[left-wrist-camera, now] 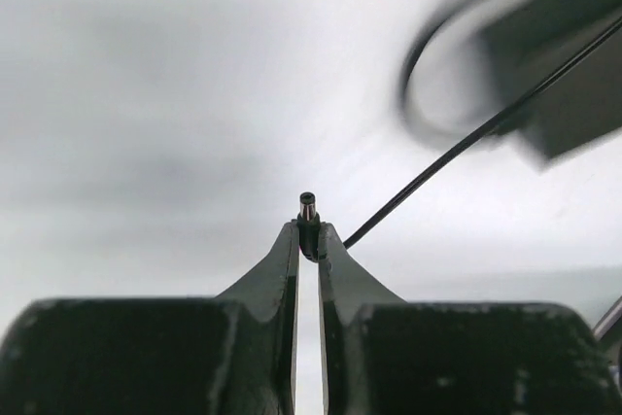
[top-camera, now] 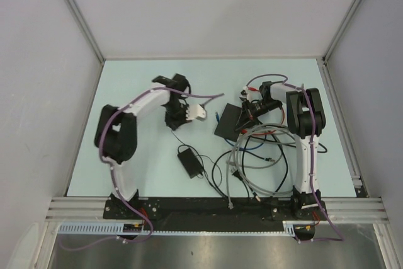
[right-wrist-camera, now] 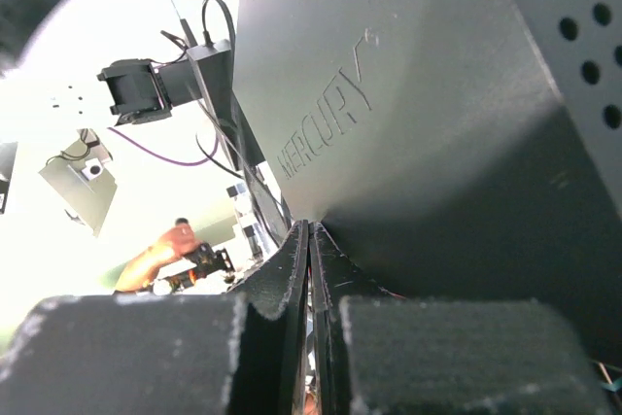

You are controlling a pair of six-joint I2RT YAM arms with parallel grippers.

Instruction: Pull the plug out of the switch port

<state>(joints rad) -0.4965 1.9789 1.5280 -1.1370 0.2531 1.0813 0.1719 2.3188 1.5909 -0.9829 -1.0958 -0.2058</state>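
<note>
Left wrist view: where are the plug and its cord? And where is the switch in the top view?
plug [left-wrist-camera: 308, 209]: left wrist view, on its metal barrel tip.
cord [left-wrist-camera: 428, 181]: left wrist view, mid-length of the thin black line.
switch [top-camera: 228, 123]: top external view, on its plain black top.

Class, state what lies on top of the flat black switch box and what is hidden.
On the flat matte-black switch box, the left part is bare. The right arm's shut fingers and tangled grey and red cables overlie its right end, hiding that side.
</note>
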